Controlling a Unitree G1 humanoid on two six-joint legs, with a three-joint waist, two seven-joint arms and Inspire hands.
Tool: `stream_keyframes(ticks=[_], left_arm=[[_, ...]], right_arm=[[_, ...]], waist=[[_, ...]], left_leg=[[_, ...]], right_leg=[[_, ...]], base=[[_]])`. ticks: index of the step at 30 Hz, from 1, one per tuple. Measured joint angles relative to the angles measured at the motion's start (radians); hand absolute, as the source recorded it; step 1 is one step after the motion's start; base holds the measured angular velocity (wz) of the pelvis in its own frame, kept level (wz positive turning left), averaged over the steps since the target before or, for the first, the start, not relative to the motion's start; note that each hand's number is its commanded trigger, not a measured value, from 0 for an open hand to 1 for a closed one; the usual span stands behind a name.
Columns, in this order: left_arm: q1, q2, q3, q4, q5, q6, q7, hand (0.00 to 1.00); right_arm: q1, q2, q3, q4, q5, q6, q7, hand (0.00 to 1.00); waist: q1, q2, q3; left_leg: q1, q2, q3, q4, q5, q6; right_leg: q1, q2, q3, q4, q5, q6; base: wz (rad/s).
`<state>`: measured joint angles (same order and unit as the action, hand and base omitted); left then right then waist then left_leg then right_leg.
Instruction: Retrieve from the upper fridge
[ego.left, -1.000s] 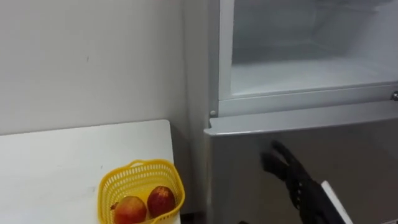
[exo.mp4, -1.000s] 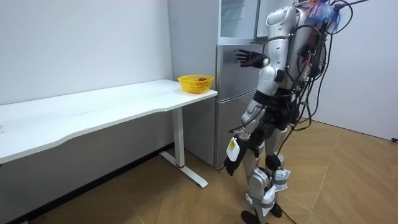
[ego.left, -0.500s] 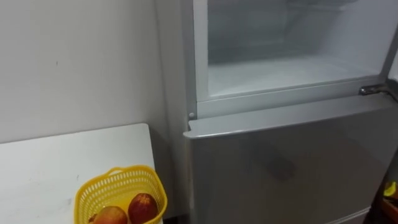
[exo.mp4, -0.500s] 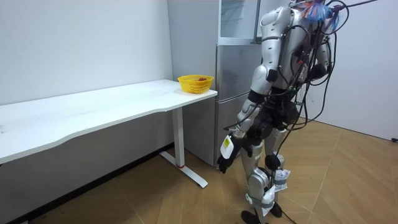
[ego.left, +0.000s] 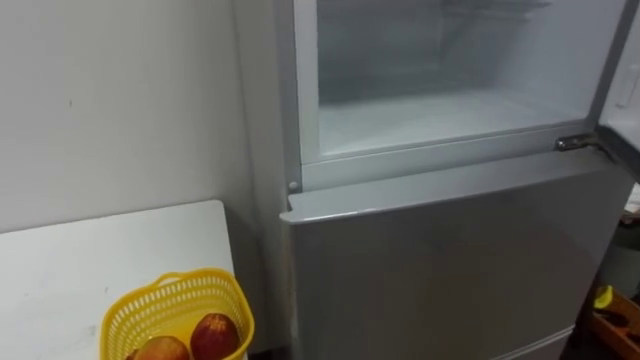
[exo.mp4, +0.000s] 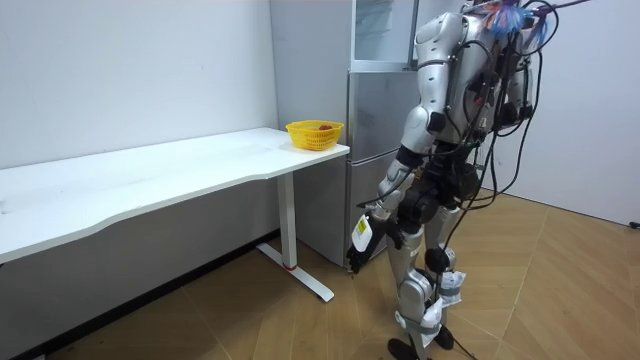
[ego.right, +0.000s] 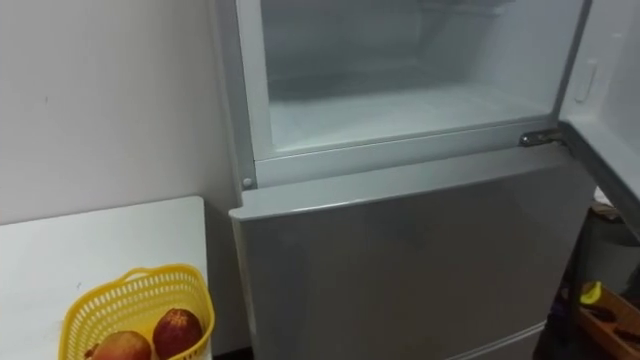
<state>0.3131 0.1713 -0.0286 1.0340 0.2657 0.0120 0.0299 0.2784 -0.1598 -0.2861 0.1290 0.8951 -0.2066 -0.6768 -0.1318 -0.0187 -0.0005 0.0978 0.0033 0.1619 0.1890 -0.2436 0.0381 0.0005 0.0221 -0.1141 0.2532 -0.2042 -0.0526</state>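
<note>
**Status: Upper Compartment Open, Fruit in Basket**

We face the fridge (exo.mp4: 380, 120) head-on. Its upper compartment (ego.left: 440, 110) is open, and we see a pale interior floor. The upper door (ego.right: 610, 90) stands swung out at the right edge, next to a metal bracket (ego.left: 577, 143). The lower door (ego.left: 450, 270) is closed.

Left of the fridge, a white table (ego.left: 80, 270) runs along the wall (ego.left: 120, 100). A yellow basket (ego.left: 150, 305) sits on the table corner nearest the fridge. It holds a red fruit (ego.left: 214, 336) and an orange-red fruit (ego.left: 160, 350) (side by side).

In the room view the robot stands upright before the fridge. Its left hand (exo.mp4: 360, 238) hangs low beside the thigh. We cannot tell how far it is open, but it holds nothing.
</note>
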Motion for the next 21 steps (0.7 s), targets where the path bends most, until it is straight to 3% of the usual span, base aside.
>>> stream_keyframes(ticks=[4, 9, 12, 21], left_arm=[[0.006, 0.0, 0.05, -0.025, 0.006, -0.006, -0.001, 0.0], [0.004, 0.019, 0.086, -0.045, 0.01, -0.02, 0.0, 0.0], [0.004, 0.018, 0.087, -0.045, 0.009, -0.02, 0.0, 0.0], [0.009, 0.018, 0.158, -0.049, 0.009, -0.023, -0.002, 0.0]], right_arm=[[-0.03, -0.018, -0.109, -0.039, 0.029, -0.017, -0.062, 0.0], [-0.041, -0.088, -0.19, -0.108, 0.131, -0.057, -0.122, 0.0], [-0.053, -0.089, -0.219, -0.114, 0.14, -0.059, -0.149, 0.0], [-0.085, -0.124, -0.327, -0.284, 0.12, -0.062, -0.175, 0.0]], waist=[[-0.004, -0.002, -0.0011], [-0.004, 0.0, -0.0032], [-0.006, -0.004, -0.0044], [-0.003, -0.045, -0.0037]], left_leg=[[-0.005, -0.001, 0.0, -0.002, 0.0, 0.0], [-0.016, -0.003, 0.004, -0.004, 0.0, 0.0], [-0.012, -0.006, 0.004, -0.007, 0.001, -0.001], [-0.007, -0.001, 0.022, -0.007, 0.002, -0.003]], right_leg=[[-0.004, 0.0, 0.004, -0.004, -0.001, 0.001], [-0.011, 0.004, 0.003, -0.014, 0.003, 0.002], [-0.014, 0.003, 0.001, -0.012, 0.003, 0.001], [-0.016, 0.01, 0.019, -0.015, 0.003, -0.003]], base=[[0.0], [0.01], [0.0], [-0.03]])
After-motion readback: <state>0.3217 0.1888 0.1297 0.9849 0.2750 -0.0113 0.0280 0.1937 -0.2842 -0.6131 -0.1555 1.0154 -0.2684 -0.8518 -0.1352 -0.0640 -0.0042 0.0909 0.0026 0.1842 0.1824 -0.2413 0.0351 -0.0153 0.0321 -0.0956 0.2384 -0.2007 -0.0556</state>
